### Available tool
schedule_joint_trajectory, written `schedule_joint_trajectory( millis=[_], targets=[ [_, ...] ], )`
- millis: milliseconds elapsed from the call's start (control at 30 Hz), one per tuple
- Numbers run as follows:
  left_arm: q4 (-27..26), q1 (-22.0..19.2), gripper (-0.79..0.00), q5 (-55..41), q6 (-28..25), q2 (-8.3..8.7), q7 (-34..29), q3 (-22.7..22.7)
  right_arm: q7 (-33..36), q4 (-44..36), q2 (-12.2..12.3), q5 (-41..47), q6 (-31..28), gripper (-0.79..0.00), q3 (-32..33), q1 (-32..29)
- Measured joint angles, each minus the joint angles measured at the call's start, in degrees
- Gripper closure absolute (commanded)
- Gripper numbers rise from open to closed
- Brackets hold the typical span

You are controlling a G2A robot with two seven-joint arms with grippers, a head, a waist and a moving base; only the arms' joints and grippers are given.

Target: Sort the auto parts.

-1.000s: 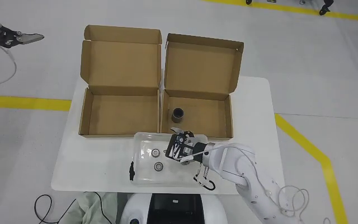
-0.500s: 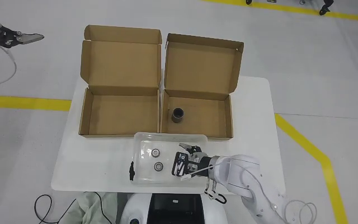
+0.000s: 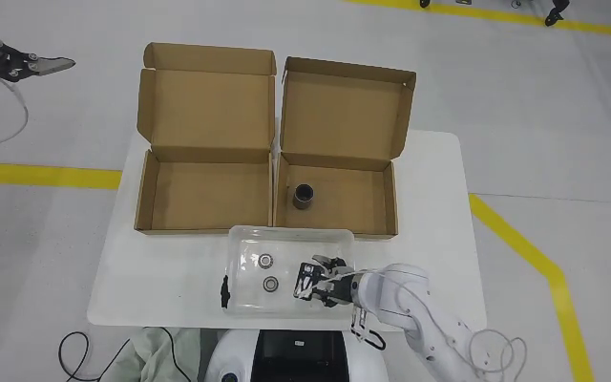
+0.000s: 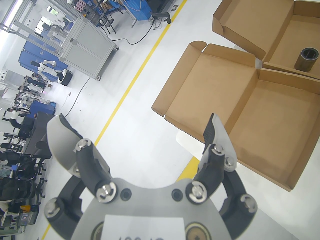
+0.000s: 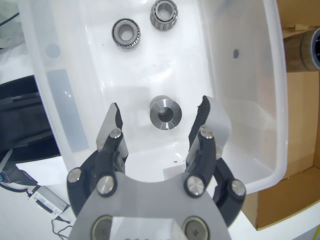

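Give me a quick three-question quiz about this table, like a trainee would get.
1. True or false: the right gripper is shut on the metal ring.
2. How many metal parts lie in the clear tub? A two, B three, C six.
3. Fill in: the dark cylinder stands inside a cardboard ____.
Key: 1 false, its fingers are open on either side of the ring; 2 B; 3 box.
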Motion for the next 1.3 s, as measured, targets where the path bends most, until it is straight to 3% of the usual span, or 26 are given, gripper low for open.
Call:
schedule_joint_trajectory(
  millis=[267, 533, 800, 1300],
  targets=[
    [0.0, 0.0, -0.785, 0.0, 0.0, 0.0, 0.0, 0.0, -0.6, 3.0, -0.3, -1.0, 1.9, -0.499, -2.3, 1.6],
    [0.0, 0.0, -0.785, 0.0, 0.0, 0.0, 0.0, 0.0, -0.5, 5.2, -0.5, -1.9, 3.2, -0.348, -4.1, 3.2],
    [0.0, 0.0, -0.785, 0.0, 0.0, 0.0, 0.0, 0.0, -0.2, 5.8, -0.5, -1.8, 3.9, 0.0, -4.8, 4.0],
    [0.0, 0.0, -0.785, 0.0, 0.0, 0.0, 0.0, 0.0, -3.9, 0.6, 0.0, -2.1, 4.3, 0.0, -3.9, 3.8]
  ],
)
